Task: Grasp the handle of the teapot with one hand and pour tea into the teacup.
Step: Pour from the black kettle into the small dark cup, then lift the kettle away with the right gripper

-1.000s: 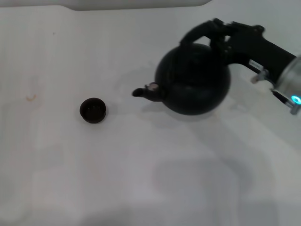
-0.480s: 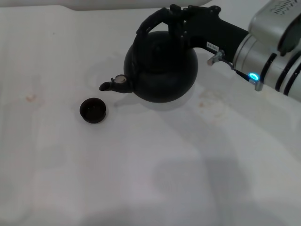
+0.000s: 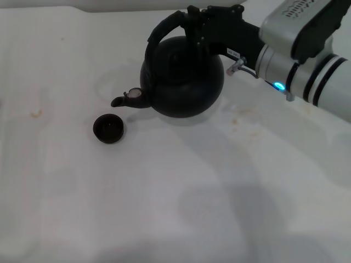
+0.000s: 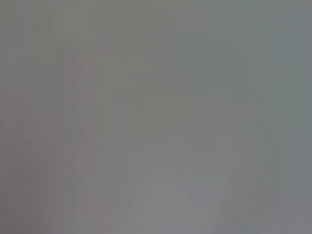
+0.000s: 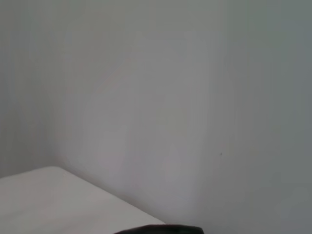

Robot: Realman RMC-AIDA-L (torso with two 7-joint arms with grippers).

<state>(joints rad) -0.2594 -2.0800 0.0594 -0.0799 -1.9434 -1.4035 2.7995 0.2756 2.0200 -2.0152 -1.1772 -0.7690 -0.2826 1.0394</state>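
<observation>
Right gripper [image 3: 193, 23] clamped on handle [image 3: 162, 32], far centre; teapot [image 3: 182, 76] hanging upright, spout [image 3: 120, 101] pointing left, above and just right of teacup [image 3: 108, 128]. Head view only: pot, cup, white stained table [image 3: 164, 197]. Right wrist view: pale wall, table corner, dark sliver at edge. Left wrist view: featureless grey; left gripper unseen.

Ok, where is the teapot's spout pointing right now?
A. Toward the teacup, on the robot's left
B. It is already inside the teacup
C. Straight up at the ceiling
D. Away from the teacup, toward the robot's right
A. In the head view the right gripper holds the handle, and the teapot has its spout aimed left, ending just up and right of the teacup, not in it.
</observation>
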